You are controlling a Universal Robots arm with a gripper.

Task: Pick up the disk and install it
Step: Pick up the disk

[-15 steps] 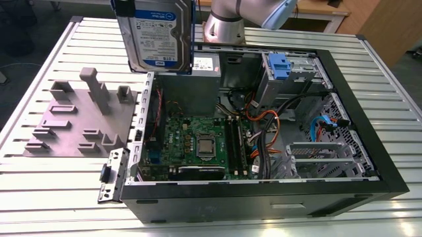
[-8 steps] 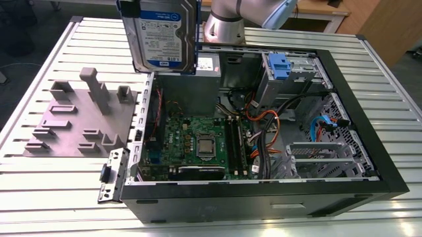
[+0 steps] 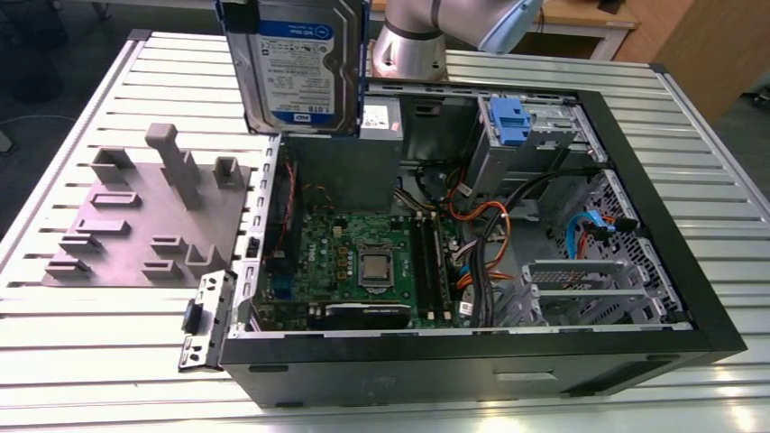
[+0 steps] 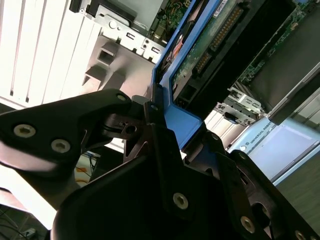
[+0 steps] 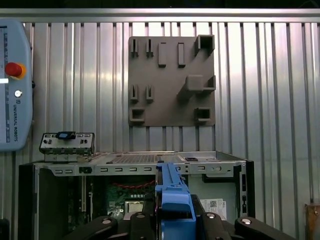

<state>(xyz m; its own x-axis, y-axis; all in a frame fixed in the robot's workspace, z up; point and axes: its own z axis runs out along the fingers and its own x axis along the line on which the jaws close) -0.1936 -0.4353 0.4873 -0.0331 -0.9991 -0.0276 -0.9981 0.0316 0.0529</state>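
The disk [image 3: 295, 63] hangs upright in the air above the rear corner of the open computer case [image 3: 481, 356], on the exterior view's left, its white-and-blue label facing the camera. A blue carrier frames it. In the second wrist view my gripper [image 4: 170, 135] is shut on the blue carrier edge of the disk [image 4: 210, 45], whose green circuit-board side shows. In the first wrist view the blue edge of the disk [image 5: 174, 195] stands between the black fingers [image 5: 142, 220], above the open case [image 5: 135, 159].
A grey fixture plate [image 3: 144, 216] with raised blocks lies on the slatted table beside the case. Inside the case are the motherboard [image 3: 361, 262], cables and a fixed blue caddy [image 3: 509, 122]. A teach pendant [image 5: 15, 85] lies on the table. The arm's base [image 3: 409, 45] stands behind the case.
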